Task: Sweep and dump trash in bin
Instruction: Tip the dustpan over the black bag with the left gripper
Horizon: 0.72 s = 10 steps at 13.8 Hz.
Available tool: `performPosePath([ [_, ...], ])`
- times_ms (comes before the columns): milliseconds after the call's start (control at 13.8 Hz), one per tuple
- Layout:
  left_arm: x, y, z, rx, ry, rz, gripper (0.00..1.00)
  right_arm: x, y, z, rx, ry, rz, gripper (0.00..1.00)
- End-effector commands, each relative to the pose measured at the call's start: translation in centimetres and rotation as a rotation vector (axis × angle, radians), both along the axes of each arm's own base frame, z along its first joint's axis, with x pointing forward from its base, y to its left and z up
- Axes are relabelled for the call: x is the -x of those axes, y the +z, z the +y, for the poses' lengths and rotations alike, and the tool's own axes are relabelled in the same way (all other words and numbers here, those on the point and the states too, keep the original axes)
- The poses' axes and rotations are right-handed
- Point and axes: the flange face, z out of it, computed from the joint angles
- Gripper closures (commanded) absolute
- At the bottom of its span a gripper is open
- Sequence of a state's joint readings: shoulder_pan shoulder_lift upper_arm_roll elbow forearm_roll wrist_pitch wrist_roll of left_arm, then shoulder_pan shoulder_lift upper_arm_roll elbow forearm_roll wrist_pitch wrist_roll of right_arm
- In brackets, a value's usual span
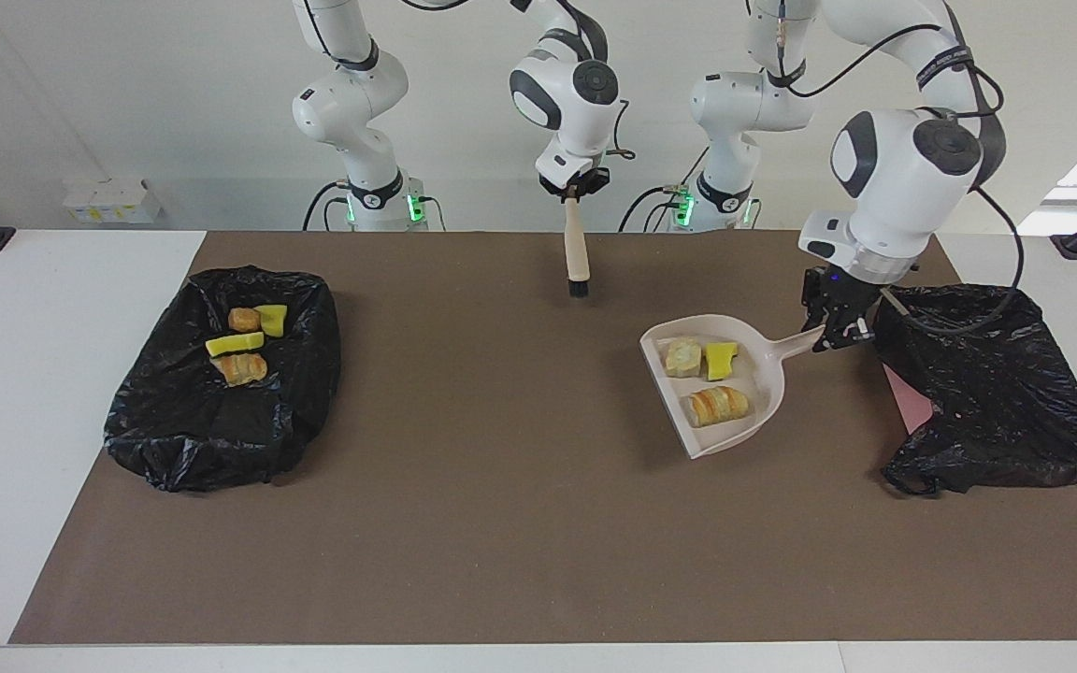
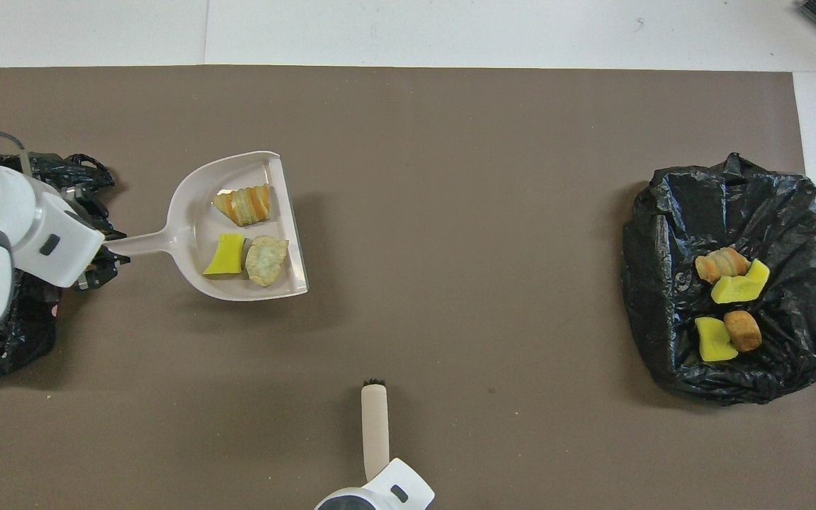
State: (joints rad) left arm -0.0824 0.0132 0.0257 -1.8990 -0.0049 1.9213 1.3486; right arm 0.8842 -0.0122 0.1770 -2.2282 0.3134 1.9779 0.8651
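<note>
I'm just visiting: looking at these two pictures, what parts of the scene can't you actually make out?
- Black bag at the left arm's end: its inside is hidden in both views by its own crumpled plastic, and in the overhead view the left arm covers much of it.
- Pink thing under that bag: only a sliver shows.
- Right gripper holding the brush: cut off by the overhead view's bottom edge.

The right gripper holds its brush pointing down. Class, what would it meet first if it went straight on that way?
Most likely the bare brown mat. The right gripper hangs its brush bristles-down over open mat, with nothing under it; its height above the mat is hard to judge.
</note>
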Motion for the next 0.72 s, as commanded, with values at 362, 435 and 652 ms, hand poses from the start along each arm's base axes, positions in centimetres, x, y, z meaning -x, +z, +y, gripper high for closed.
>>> performPosePath([
  [362,-1.0,3.4,14.1,0.018,-0.075,0.002,1.00,-0.1,-3.0,-1.3,-0.003,-0.007,0.017,1.00],
  [435,-0.9,4.1,16.0,0.016,-0.085,0.001,1.00,-0.1,-3.3,-1.4,-0.002,-0.009,0.015,1.00],
  [652,0.3,5.3,24.9,-0.004,-0.140,-0.011,1.00,0.1,-3.7,-2.0,-0.001,0.012,0.021,1.00],
])
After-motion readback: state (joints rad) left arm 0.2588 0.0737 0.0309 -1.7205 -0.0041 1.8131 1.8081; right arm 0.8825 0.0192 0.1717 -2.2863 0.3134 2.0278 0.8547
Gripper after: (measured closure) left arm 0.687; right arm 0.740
